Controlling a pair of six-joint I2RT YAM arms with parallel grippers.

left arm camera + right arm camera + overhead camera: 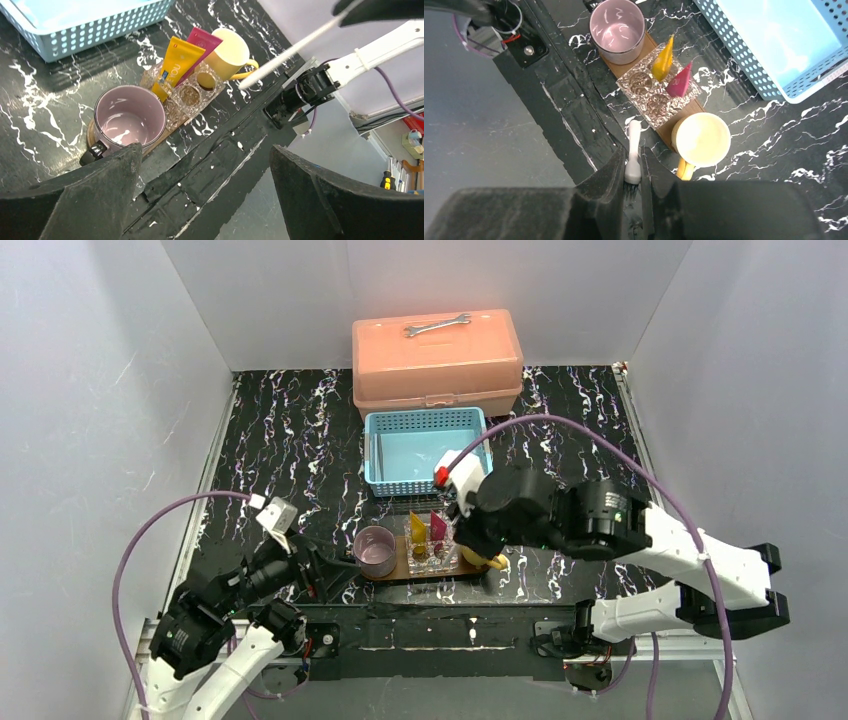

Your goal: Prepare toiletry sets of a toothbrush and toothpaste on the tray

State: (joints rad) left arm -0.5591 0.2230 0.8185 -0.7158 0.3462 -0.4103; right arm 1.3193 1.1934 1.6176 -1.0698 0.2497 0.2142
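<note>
My right end effector [633,186] was pinched shut on the slim, smooth white toothbrush [633,145], held in the air near the tray [616,69], a dark-brown wooden oblong on the black marbled counter [774,142]. There a flat yellow tube [663,59] and a magenta tube [680,81] stood tapering upward in a faceted clear holder [649,97], between a glossy lilac mug [617,30] and a round yellow mug [701,140]. My left end effector [205,165] gaped wide, holding nothing.

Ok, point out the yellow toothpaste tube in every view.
Top external: yellow toothpaste tube at centre, just right of the pink mug.
Left wrist: the tube upper middle, up-right of the mug.
Right wrist: the tube upper centre, down-right of the mug.
Shared landmark: the pink mug.
</note>
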